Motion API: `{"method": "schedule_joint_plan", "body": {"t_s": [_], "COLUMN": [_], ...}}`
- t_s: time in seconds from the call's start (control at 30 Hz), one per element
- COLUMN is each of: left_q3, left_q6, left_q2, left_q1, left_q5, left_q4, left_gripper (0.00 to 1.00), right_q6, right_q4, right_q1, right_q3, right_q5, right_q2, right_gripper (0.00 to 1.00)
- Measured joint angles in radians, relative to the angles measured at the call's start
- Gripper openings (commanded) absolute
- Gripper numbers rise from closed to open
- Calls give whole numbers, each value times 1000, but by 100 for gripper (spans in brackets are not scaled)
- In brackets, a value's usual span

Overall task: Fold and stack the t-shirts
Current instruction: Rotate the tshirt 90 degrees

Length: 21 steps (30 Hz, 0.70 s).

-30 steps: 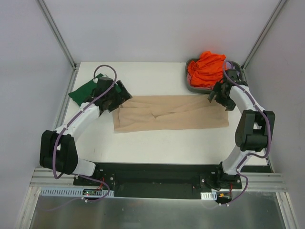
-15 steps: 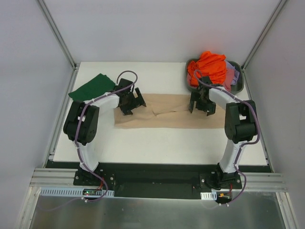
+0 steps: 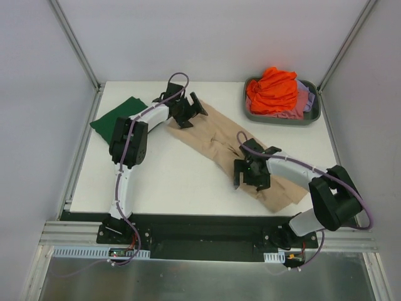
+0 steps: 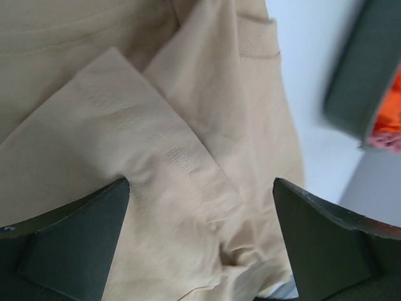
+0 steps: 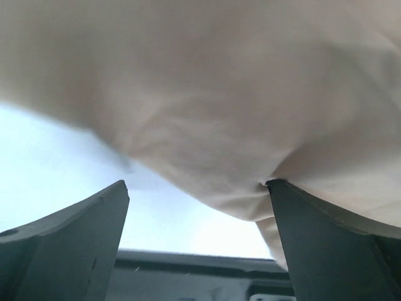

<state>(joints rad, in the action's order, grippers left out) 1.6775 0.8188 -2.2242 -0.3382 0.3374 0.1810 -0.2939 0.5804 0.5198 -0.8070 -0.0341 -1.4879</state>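
Note:
The beige t-shirt [image 3: 219, 141] lies folded in a long strip, running diagonally from back left to front right. My left gripper [image 3: 190, 111] is open at its back-left end, with its jaws wide over the creased cloth [image 4: 156, 125]. My right gripper [image 3: 250, 174] is open over the strip's near part, where the cloth [image 5: 219, 94] touches its right finger [image 5: 326, 238]. The dark green t-shirt [image 3: 118, 116] lies flat at the left. Orange [image 3: 272, 89], pink [image 3: 305, 99] and lavender tees sit in the tub.
The grey tub [image 3: 313, 116] stands at the back right corner; its wall also shows in the left wrist view [image 4: 366, 69]. The table's near edge [image 5: 188, 263] lies just in front of my right gripper. White table surface [image 3: 175, 182] shows at the front left.
The beige strip has swung from lying across the table to a diagonal. My left gripper moved toward the back, my right gripper toward the near edge and left.

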Motion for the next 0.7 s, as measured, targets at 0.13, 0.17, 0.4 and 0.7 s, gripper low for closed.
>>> {"method": "schedule_joint_plan", "body": {"t_s": [0.13,0.17,0.4,0.7], "left_q3": [272,330,666,684], "left_q6": [76,97,209,208], "left_q2": [-193,-233,-456,-473], "left_q1": [8,9,15,32], "left_q5": [113,129,187,172], "left_q4": [-12,-16,-46,-95], "left_gripper": [99,99,99,99], "right_q6": [-66,-74,-57,81], "right_q4": [-10,-6,96,95], "right_q1": [177,204,222,71], "right_q3": [-5,-13,-107,-129], "right_q5": [96,117,37,-12], "right_q2": [3,-3,11,87], "right_gripper": [96,96,96,97]}}
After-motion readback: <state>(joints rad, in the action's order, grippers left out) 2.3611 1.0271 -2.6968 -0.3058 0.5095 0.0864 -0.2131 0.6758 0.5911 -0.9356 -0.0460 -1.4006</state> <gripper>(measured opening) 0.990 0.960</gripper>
